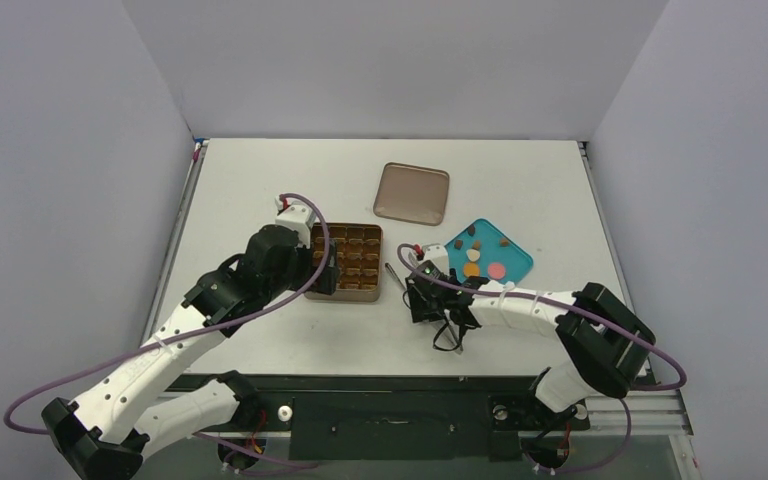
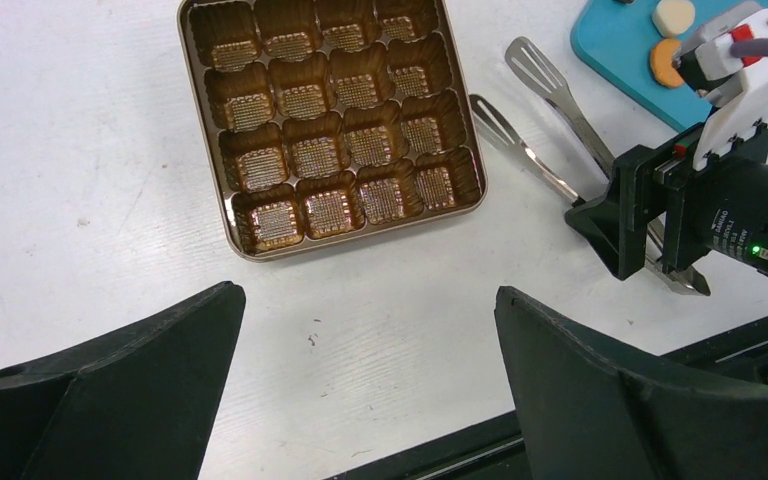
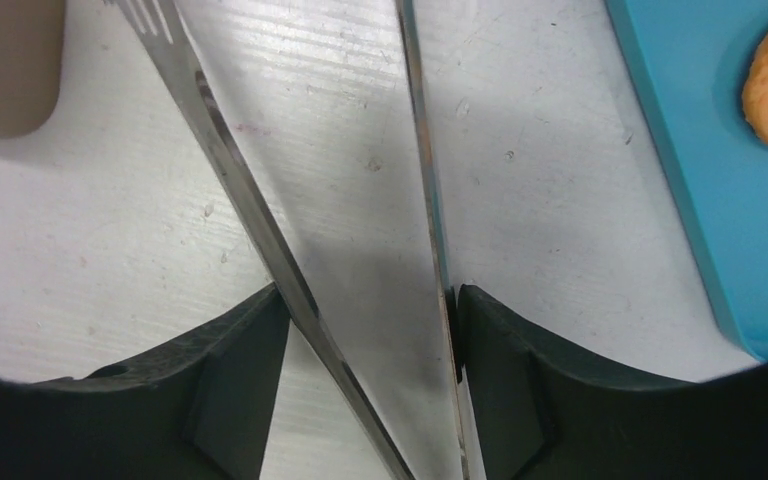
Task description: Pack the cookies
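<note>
Right gripper (image 3: 370, 330): clamped on both arms of the tongs (image 3: 260, 230)
Left gripper (image 2: 367, 295): fingers wide apart, nothing in them, tin (image 2: 330, 120) right ahead
Cookies (image 1: 471, 269): sitting on the teal plate (image 1: 515, 250), just right of the right gripper
Tongs tips: poking out between tin and plate

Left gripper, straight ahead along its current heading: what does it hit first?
Likely the gridded tin, at its near rim; only bare table lies before the left gripper. Depth unclear: it may touch table first.

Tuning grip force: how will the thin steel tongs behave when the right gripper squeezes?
The thin steel tongs look springy: two slim arms splay apart, so squeezing likely closes them. Polished metal may slip against the right gripper. Probably light for their length.
</note>
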`<state>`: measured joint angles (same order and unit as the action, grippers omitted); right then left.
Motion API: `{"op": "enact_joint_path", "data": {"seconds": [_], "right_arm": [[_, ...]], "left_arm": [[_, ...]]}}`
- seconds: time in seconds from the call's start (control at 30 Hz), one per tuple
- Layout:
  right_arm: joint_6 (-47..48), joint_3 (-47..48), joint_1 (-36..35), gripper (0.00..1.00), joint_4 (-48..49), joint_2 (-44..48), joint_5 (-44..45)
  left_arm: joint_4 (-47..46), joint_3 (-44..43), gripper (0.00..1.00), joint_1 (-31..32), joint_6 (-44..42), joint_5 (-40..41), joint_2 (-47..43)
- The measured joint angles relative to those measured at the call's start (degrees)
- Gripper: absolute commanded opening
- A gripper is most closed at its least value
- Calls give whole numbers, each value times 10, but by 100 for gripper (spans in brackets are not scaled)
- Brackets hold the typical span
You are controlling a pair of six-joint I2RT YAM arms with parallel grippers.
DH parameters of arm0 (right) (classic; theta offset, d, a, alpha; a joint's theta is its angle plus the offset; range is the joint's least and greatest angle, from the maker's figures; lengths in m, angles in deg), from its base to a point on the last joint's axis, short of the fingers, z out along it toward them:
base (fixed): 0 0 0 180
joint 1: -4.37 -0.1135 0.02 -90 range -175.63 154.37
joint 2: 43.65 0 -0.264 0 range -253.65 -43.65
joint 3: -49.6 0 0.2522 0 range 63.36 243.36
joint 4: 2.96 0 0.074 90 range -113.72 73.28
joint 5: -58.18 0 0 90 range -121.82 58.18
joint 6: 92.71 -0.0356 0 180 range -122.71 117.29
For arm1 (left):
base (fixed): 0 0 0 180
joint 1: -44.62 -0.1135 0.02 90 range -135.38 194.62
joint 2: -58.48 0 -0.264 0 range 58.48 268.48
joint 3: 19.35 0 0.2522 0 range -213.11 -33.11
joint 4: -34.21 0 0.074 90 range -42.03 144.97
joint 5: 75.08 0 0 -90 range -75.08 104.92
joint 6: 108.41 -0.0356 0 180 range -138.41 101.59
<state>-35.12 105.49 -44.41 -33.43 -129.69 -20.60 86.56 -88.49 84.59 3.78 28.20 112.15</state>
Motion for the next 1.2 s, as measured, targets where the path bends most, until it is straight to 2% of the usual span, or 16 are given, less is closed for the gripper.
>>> {"op": "enact_joint_path", "data": {"seconds": [0.17, 0.37, 0.87, 1.2], "right_arm": [[-55, 0, -5, 47, 10, -1, 27], [-102, 0, -5, 46, 38, -3, 51], [-136, 7, -12, 65, 113, -55, 120], [-124, -10, -77, 67, 174, -57, 212]], "left_arm": [[0, 5, 97, 0, 0, 3, -4], [0, 5, 97, -1, 0, 10, -5], [0, 9, 97, -15, 0, 16, -4], [0, 15, 97, -23, -2, 22, -4]]}}
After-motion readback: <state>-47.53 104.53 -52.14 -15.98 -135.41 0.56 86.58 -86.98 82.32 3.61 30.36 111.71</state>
